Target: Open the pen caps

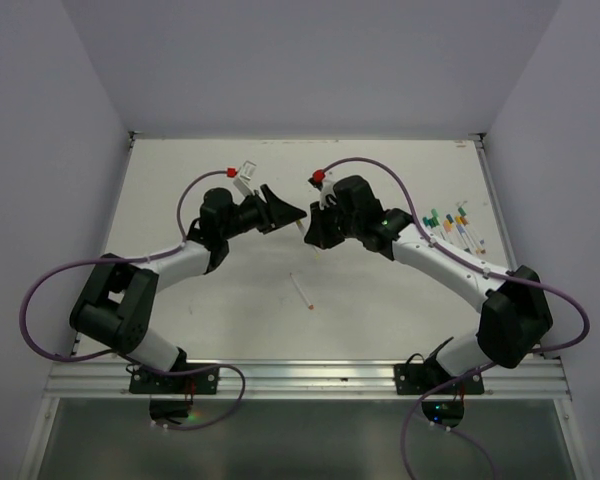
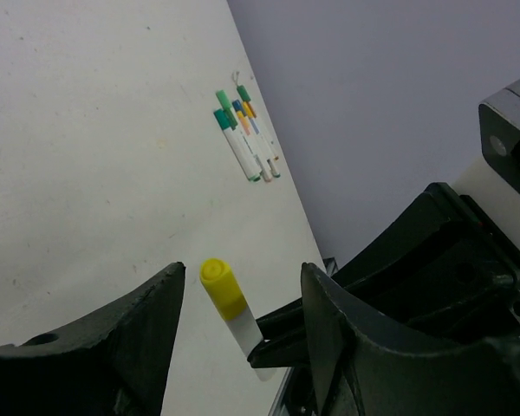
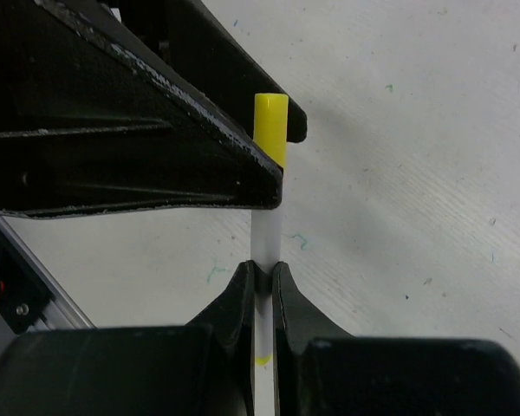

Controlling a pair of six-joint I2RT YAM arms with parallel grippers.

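White matte tabletop [image 1: 220,300], faint scuffs and small teal marks on it. Plain pale lavender walls [image 1: 310,60] on three sides. Metal rail [image 1: 310,375] along the near edge.

The held pen [image 3: 263,243] is up off the tabletop at centre, between the two wrists. In the right wrist view its long axis runs straight 6 to 12 o'clock, with the yellow pen cap [image 3: 270,126] at the 12 end. In the left wrist view it runs 5 to 11 o'clock, cap at 11. The cap is on the barrel.

Right fingers [image 3: 234,303] are clenched on the white barrel below the cap. Left fingers [image 2: 121,347] are spread, one on each side of the cap, with a gap showing on both sides in the left wrist view. In the right wrist view one left finger crosses in front and hides part of the cap and barrel.

A loose pen [image 1: 302,290] lies flat at 6 o'clock from the fingers, axis 11 to 5, orange end at 5. A pen cluster [image 1: 450,225] sits at 3 o'clock by the right edge, with green, blue and orange caps, right beside the right forearm. Purple cables [image 1: 40,300] loop off both arms.
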